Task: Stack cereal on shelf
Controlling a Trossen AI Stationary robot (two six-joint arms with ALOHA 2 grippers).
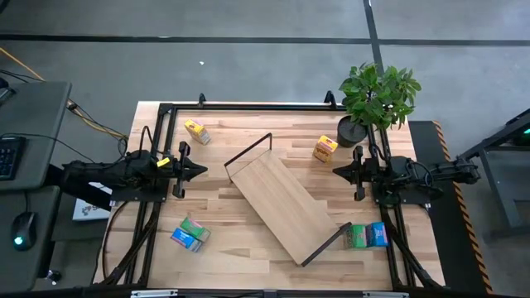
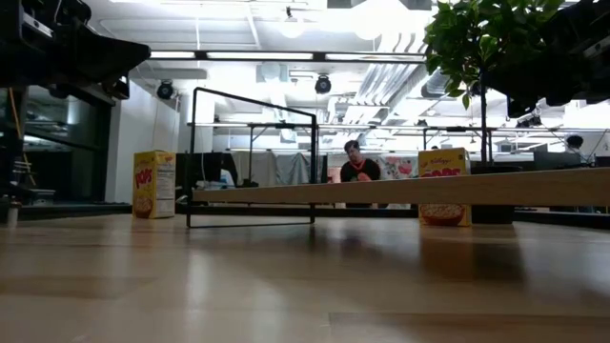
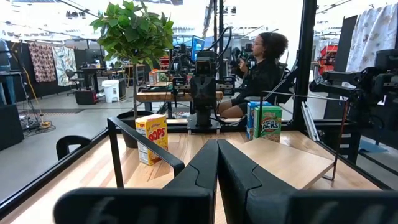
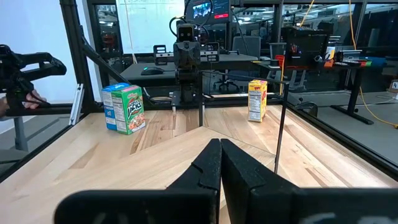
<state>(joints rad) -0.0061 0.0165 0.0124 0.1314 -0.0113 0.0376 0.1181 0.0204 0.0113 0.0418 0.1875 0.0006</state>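
While the shelf [image 1: 286,209] lies bare between the two arms, nothing is stacked: left gripper [image 1: 197,171] and right gripper [image 1: 338,171] wait pinched closed and empty, and cereal [image 1: 196,131] stands scattered beyond them.

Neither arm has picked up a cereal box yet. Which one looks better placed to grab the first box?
It looks about even. The left tool and the right tool both wait shut at the table's sides, each with boxes nearby. I'd lean right: the yellow box stands just beside its tool, close to the shelf.
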